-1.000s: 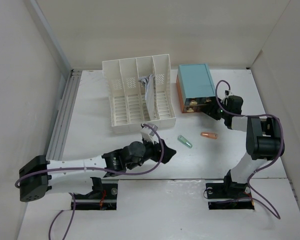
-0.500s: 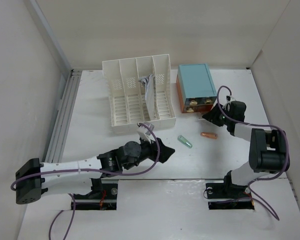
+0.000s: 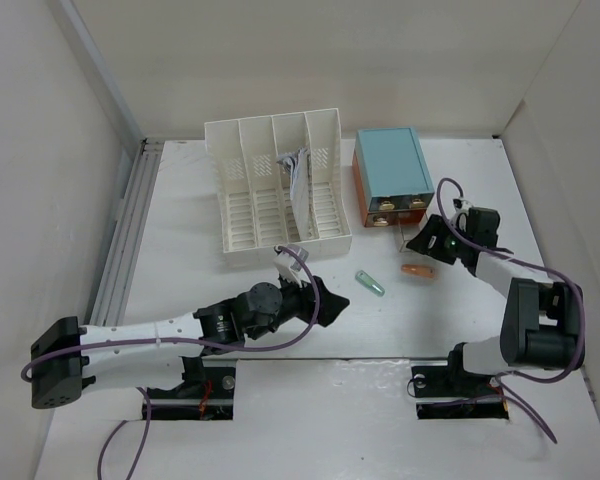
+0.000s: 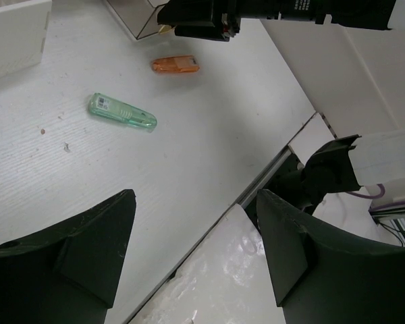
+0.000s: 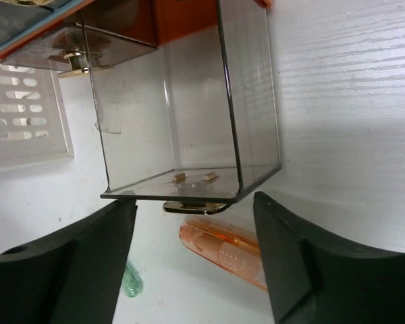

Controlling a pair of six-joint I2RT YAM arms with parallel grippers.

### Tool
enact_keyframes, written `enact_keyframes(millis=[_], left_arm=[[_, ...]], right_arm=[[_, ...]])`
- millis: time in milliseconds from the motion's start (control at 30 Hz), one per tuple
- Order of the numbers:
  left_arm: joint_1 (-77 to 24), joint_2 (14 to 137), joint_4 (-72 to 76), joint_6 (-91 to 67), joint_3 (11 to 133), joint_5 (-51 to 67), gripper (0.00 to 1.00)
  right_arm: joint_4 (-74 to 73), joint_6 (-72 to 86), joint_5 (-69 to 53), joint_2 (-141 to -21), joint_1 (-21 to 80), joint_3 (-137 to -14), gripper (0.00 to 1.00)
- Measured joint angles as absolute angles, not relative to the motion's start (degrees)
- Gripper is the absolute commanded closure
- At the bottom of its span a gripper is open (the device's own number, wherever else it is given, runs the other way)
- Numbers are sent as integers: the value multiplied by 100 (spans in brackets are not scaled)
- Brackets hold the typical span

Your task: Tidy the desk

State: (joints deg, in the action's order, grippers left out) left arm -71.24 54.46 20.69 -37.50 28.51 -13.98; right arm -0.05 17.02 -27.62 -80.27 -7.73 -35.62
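Observation:
The white desk (image 3: pixel 180 270) holds a green USB stick (image 3: pixel 370 283) and an orange one (image 3: pixel 417 270). My left gripper (image 3: pixel 328 300) is open and empty, high over the desk's near edge; the left wrist view (image 4: pixel 196 202) shows the green stick (image 4: pixel 121 113) and orange stick (image 4: pixel 175 65) ahead of it. My right gripper (image 3: pixel 420 245) is open in front of the teal-topped box (image 3: pixel 391 165). In the right wrist view (image 5: pixel 194 202) its fingers stand wide either side of the gold handle (image 5: pixel 196 206) of a clear drawer (image 5: pixel 182 108) pulled out from the box. The orange stick (image 5: pixel 223 253) lies just beyond the handle.
A white slotted file rack (image 3: pixel 277 190) with papers in one compartment stands at the back, left of the box. An aluminium rail (image 3: pixel 125 230) runs along the left wall. Side walls close in the desk. The right arm's base (image 4: pixel 324 182) shows in the left wrist view.
My right gripper has moved toward the near edge, away from the box front, and the clear drawer has come out with it. My left gripper drew back slightly, then stayed still.

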Motion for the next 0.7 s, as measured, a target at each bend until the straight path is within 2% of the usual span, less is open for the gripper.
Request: enact_keyframes(millis=[67, 200, 233, 300, 333, 367, 400, 433, 467, 500, 600, 700], left_arm=[[-7124, 5446, 2067, -3750, 2851, -1398, 30], [-7124, 5448, 2032, -3750, 2851, -1396, 30], [-7124, 5452, 2029, -3741, 2851, -1398, 30], [-7124, 5478, 2032, -3730, 2851, -1398, 32], [-7124, 5520, 2049, -3726, 2851, -1398, 34], [-7124, 5568, 2060, -3726, 2851, -1398, 36], [-7124, 5636, 2067, -3715, 2851, -1400, 40], [-7124, 5723, 2084, -3701, 2851, -1396, 46], [-7124, 5824, 2112, -3686, 2853, -1393, 61], [-7124, 5933, 2117, -3675, 2864, -1391, 70], [-7124, 6370, 2112, -3559, 3017, -1372, 92], [-7124, 6886, 2110, -3404, 3387, -1354, 97]], right_arm=[[-23, 1619, -2803, -8027, -792, -3562, 21], [-89, 1437, -3022, -7990, -821, -3564, 35], [-134, 1389, -3089, -7918, -821, -3564, 47], [-279, 1168, -3151, -7644, -823, -3583, 60], [-410, 1057, -3221, -7500, -869, -3625, 83], [-523, 923, -3380, -7373, -895, -3699, 94], [-698, 735, -3553, -7271, -891, -3844, 100], [-873, 539, -3717, -7196, -891, -4027, 100], [-991, 351, -3872, -7140, -884, -4219, 100], [-1214, 82, -4021, -7091, -851, -4440, 100], [-1809, -709, -4344, -7006, -816, -4998, 97], [-2438, -1437, -4674, -6971, -786, -5406, 65]])
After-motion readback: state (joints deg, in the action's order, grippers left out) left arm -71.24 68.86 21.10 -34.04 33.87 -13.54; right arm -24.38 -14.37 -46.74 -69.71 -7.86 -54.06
